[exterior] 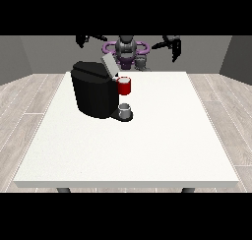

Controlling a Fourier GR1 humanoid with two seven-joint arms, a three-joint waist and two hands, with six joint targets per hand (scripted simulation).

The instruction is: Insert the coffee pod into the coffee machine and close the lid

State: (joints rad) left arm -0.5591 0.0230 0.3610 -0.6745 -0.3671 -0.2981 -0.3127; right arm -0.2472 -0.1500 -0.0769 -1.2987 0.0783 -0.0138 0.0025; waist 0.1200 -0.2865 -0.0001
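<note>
The black coffee machine (pixel 93 94) stands on the left half of the white table (pixel 162 135), and its grey lid (pixel 109 65) is tilted up. A red thing at the machine (pixel 124 86) sits under the raised lid. Both hands are raised above the far edge and touch nothing. The hand at the view's left (pixel 82 39) is high behind the machine. The hand at the view's right (pixel 173 45) hangs with straight fingers, to the right of the robot's torso.
A grey cup (pixel 126 111) rests on the machine's front base. The robot's torso (pixel 126 49) with a purple ring is behind the far edge. Bare tabletop spreads right of the machine and towards the near edge.
</note>
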